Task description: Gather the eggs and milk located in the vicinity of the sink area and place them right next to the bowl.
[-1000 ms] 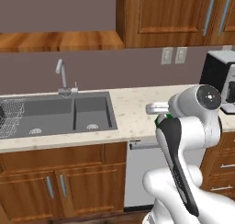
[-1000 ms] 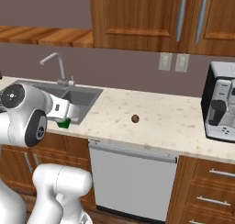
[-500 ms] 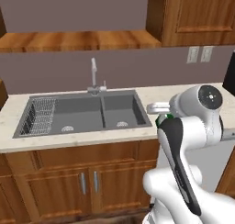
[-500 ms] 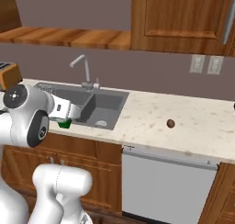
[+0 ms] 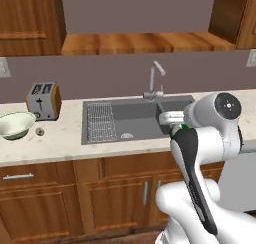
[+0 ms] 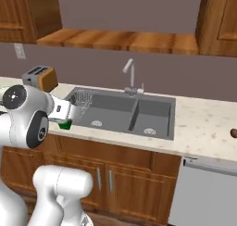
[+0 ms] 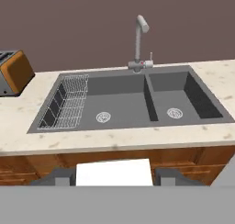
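Note:
My gripper [image 7: 114,178] is shut on the milk [image 7: 114,171], a white carton whose flat side shows between the two dark fingertips [image 7: 172,177]. From the right base view the milk [image 6: 61,111] shows its green lower band, held close to the arm in front of the counter edge. The carton [image 5: 171,118] also peeks out beside my arm in the left base view. The pale cream-green bowl [image 5: 15,124] stands at the far left of the counter. The dark egg [image 6: 233,133] lies on the counter at the right edge. The dark grey sink [image 7: 128,101] lies straight ahead.
A toaster [image 5: 44,100] stands behind the bowl, and a small brownish egg [image 5: 40,132] lies beside it. A wire rack [image 7: 69,106] sits in the sink's left basin and a silver faucet [image 7: 139,39] rises behind it. Wooden cabinets run below, with a dishwasher front [image 6: 208,192] at right.
The whole picture has shifted right, so the base has driven left along the counter. The toaster and bowl have come into view. The carton stays in the gripper.

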